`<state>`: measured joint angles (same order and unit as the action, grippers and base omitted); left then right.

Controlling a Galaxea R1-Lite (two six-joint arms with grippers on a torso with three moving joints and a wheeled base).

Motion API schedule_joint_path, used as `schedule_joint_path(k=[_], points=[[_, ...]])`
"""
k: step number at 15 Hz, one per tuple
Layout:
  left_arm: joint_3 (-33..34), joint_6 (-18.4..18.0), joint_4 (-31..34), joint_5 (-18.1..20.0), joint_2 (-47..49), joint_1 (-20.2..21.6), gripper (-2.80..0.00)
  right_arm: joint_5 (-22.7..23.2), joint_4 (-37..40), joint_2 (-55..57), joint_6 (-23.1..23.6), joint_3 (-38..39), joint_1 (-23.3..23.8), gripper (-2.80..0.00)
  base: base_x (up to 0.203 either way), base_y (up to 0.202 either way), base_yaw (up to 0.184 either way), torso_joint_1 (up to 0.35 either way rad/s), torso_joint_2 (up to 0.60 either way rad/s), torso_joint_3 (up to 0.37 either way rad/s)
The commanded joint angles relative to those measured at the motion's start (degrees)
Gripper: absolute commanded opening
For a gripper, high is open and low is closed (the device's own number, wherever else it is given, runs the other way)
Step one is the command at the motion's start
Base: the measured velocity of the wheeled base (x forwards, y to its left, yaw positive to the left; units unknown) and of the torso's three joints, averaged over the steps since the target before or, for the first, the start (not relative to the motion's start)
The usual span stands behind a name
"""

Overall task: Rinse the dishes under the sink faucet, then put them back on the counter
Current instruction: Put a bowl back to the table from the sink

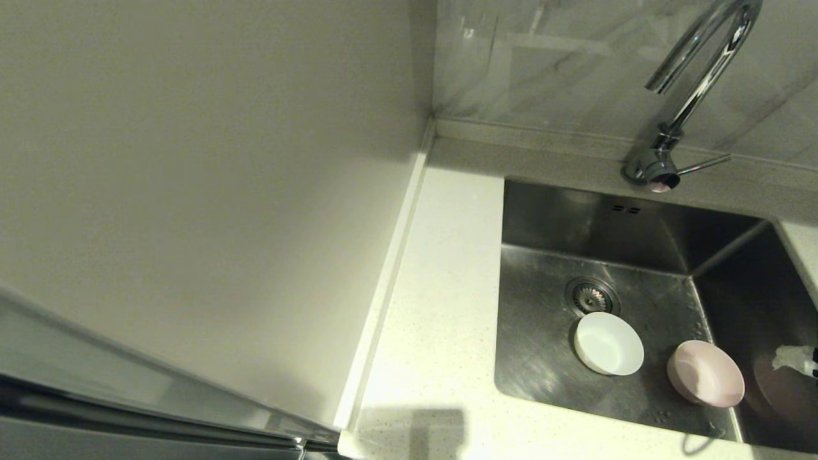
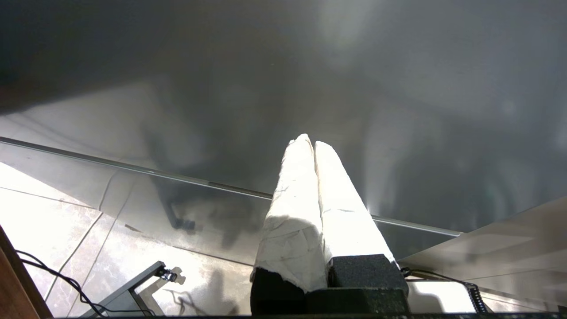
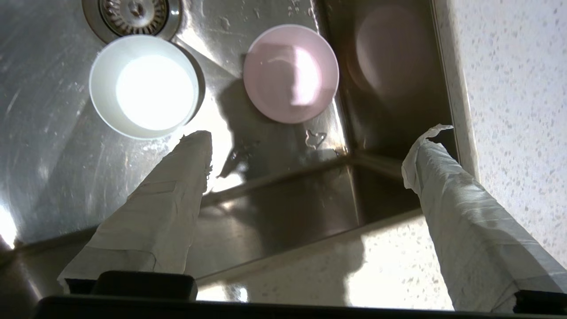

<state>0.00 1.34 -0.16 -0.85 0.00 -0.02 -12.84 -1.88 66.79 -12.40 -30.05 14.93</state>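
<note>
Speckled white counter (image 1: pixel 441 306) surrounds a steel sink (image 1: pixel 543 358) below a beige wall panel (image 1: pixel 192 160). Nearest, the right gripper (image 3: pixel 310 146) hangs over the sink's near right corner with fingers (image 3: pixel 177 186) spread wide and empty; beyond it the pink bowl (image 1: pixel 705 373) sits by the right wall and the white bowl (image 1: pixel 608 343) just before the drain (image 1: pixel 592 296). Farthest, the faucet (image 1: pixel 687 96) rises from the back edge; the left gripper (image 2: pixel 312 144), parked away from the counter, has its fingers pressed together.
</note>
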Motion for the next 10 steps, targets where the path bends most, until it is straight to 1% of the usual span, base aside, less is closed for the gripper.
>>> schedule_joint_path(k=[1,5,7,10], points=[[0.0,0.1,0.0,0.0,-0.2,-0.1,-2.80,-0.1,0.1,-1.1,-0.1,1.2,0.0,0.00,0.000,0.000,0.000,0.000,0.00,0.000],[0.0,0.1,0.0,0.0,-0.2,0.0,-2.80,-2.2,-0.1,-3.1,-0.1,5.8,-0.3,0.00,0.000,0.000,0.000,0.000,0.00,0.000],[0.0,0.0,0.0,0.0,-0.2,0.0,-2.80,-2.3,-0.1,-4.5,0.0,7.8,-0.4,0.00,0.000,0.000,0.000,0.000,0.00,0.000],[0.0,0.1,0.0,0.0,-0.2,0.0,-2.80,-2.4,-0.2,-2.8,0.4,7.7,-1.7,0.00,0.000,0.000,0.000,0.000,0.00,0.000]])
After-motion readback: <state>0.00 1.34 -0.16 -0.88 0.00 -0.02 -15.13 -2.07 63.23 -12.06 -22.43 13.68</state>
